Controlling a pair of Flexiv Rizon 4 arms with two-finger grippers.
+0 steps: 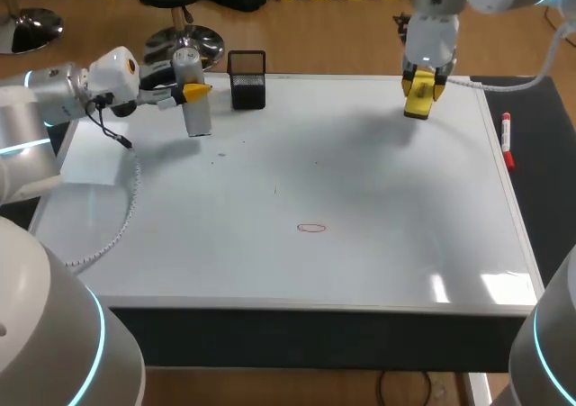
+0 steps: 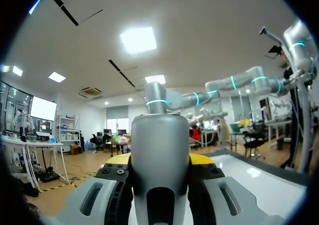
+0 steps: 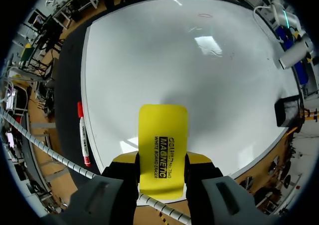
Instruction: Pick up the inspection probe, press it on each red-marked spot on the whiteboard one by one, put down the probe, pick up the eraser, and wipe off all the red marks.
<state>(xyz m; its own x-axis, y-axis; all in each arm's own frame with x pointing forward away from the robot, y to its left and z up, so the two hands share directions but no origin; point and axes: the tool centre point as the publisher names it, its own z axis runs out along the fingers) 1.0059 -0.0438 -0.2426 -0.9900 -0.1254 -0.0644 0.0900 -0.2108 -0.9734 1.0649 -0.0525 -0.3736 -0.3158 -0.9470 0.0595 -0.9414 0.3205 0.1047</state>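
Head view, bench point(image 1: 547, 190): a dark strip shows along the board's right edge; it carries the board flat, so both arms can work from above.
Whiteboard point(image 1: 387, 253): it fills most of the bench top, lying face up and mostly clean.
Left pincer point(image 1: 195, 90): it sits at the board's far left corner, turned sideways. Its fingers are closed against two sides of the probe, which keeps the probe standing upright.
Right pincer point(image 1: 421, 86): it hangs over the far right corner, pointing down. It is clamped on the eraser, well apart from the left arm, so the two do not crowd each other.
Probe point(image 1: 197, 118): a silver cylinder just beside the mesh holder. Its lower end is well above the board.
Mesh holder point(image 1: 247, 80): a black cup on the far edge, a likely resting place for the probe.
Eraser point(image 3: 162, 135): a yellow block gripped by its upper part, with the free end sticking out past the fingertips. It is held clear of the surface.
Marker pen point(image 1: 507, 140): red-capped, lying on the dark strip off the board.
Red mark point(image 1: 311, 228): one small oval near the middle front, well apart from both tools.
Step in hand: probably carrying the eraser toward the mark, with the probe held still.
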